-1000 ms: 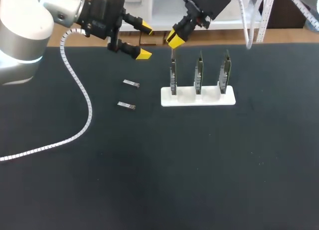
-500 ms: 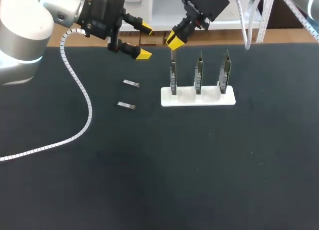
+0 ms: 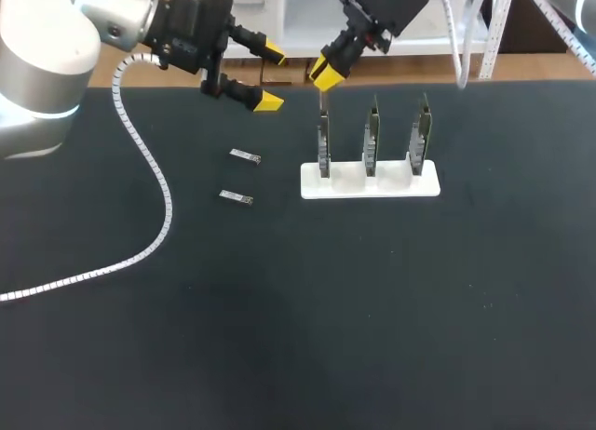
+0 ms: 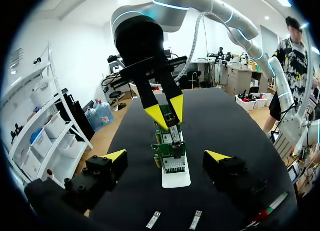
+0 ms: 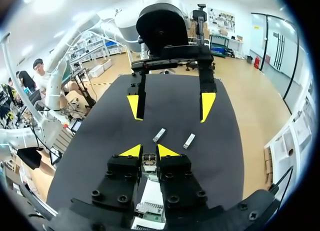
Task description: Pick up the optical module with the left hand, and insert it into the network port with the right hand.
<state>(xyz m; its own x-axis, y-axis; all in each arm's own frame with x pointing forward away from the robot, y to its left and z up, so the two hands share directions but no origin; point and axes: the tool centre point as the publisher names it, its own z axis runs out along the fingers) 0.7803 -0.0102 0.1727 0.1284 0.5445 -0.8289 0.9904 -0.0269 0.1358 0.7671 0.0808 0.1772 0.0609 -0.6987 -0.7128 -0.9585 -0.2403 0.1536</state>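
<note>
Hardly anything has shifted in the head view: the right claw (image 3: 325, 72) is still above the left end of the white plastic rack (image 3: 370, 181), while the left claw (image 3: 270, 75) and the two loose silver modules (image 3: 245, 155) on the black table (image 3: 372, 309) left of the rack sit as before. The left claw hangs wide open and empty, up and to the left of the rack. What the right claw carries is too small to make out from here.

From the left wrist, the left claw's own fingers stand far apart with nothing between them. Straight ahead, the right claw pinches a small silver metal optical module (image 4: 174, 134) from both sides, just above the nearest of the upright green circuit boards (image 4: 170, 153) in the rack. The loose modules lie on the table just short of the rack.

From the right wrist, the right claw is closed on that module, directly over the rack.

I judge the module light, rigid and smooth-shelled, so likely to slip or twist in a loose pinch. The long flat sides toward the rear look the best hold, leaving the nose free for the port. The boards look delicate, so a skewed push could strain them.
</note>
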